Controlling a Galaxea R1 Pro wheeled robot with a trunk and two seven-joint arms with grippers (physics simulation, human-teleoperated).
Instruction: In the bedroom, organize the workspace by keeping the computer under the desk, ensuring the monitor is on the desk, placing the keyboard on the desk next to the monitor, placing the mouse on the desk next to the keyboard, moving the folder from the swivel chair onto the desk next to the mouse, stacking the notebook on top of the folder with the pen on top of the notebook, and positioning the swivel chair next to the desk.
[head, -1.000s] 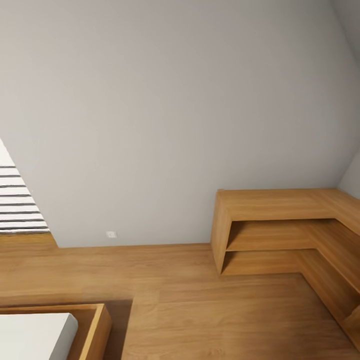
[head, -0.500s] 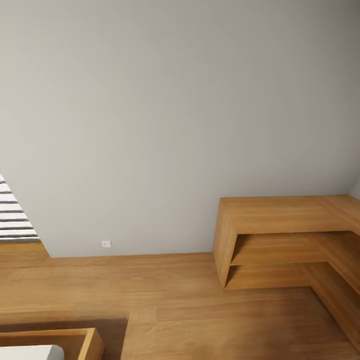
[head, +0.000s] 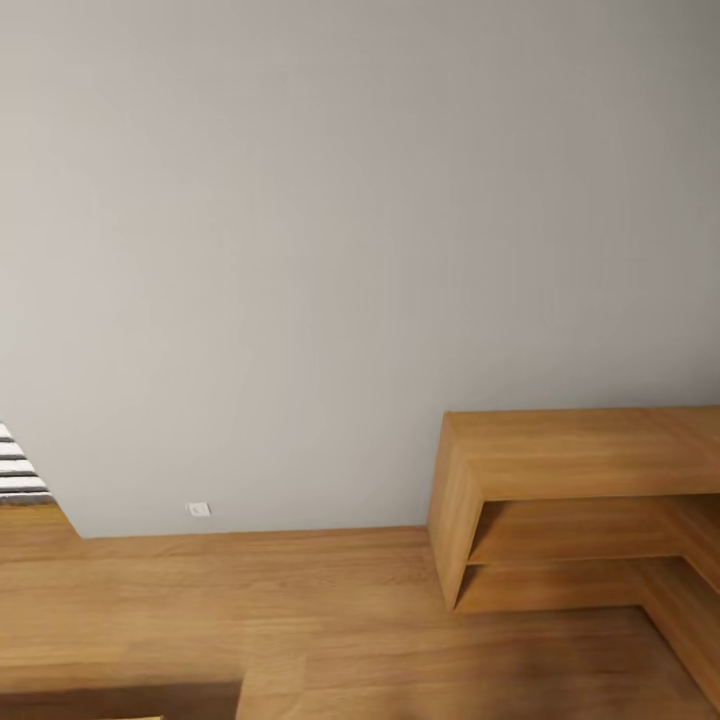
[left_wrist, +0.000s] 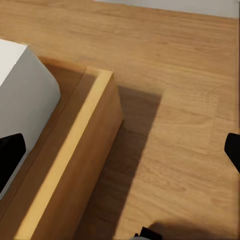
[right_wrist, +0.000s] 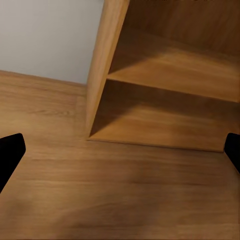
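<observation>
— What sort of room am I in?
— A home bedroom: wood plank floor (head: 330, 610), plain grey wall (head: 330, 250), a low wooden corner shelf unit (head: 570, 500) — and beside my left arm a wooden bed frame (left_wrist: 75, 155) with a white mattress (left_wrist: 22, 100).

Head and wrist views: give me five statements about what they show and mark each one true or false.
1. A wooden shelf unit stands against the grey wall. True.
2. A monitor sits on top of the shelf unit. False: its top is bare wood.
3. A small white wall outlet sits low on the wall, just above the wood floor. True.
4. The right hand grips a folder. False: its fingertips stand wide apart with bare floor between them.
5. The left wrist view shows a wooden frame with a white block inside it. True.
</observation>
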